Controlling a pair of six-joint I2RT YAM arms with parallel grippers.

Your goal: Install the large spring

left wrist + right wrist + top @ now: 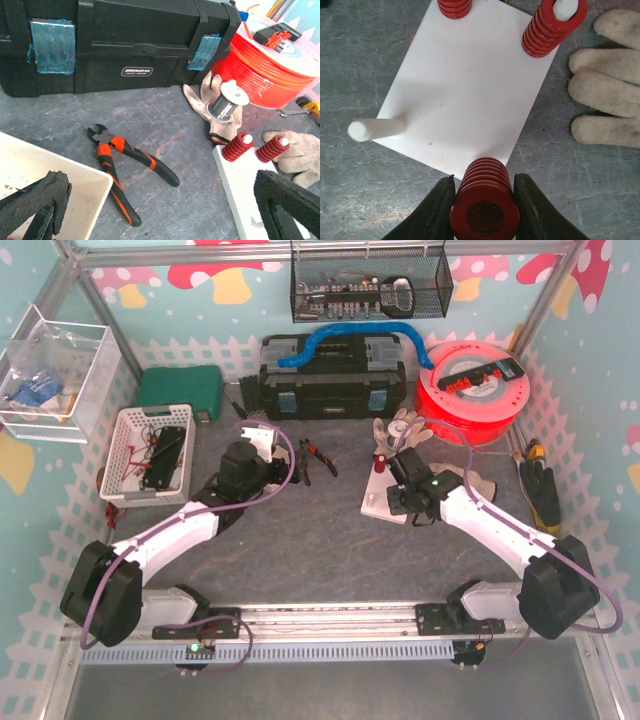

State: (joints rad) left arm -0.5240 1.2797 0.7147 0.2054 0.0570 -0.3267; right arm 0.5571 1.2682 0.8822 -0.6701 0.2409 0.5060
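Note:
My right gripper (484,204) is shut on the large red spring (484,197), one finger on each side of it. It holds the spring at the near corner of the white peg plate (465,85). The spring's bore looks dark, with no peg showing inside. One bare white peg (374,128) stands at the plate's left corner. Two more red springs (553,27) sit on pegs at the far corners. My left gripper (160,210) is open and empty over the mat, left of the plate (240,192). In the top view the right gripper (398,472) is over the plate.
Orange-handled pliers (120,155) lie on the mat ahead of my left gripper. A black toolbox (115,45) stands at the back and an orange reel (275,65) at the back right. Work gloves (605,95) lie beside the plate. A white basket (150,452) sits at the left.

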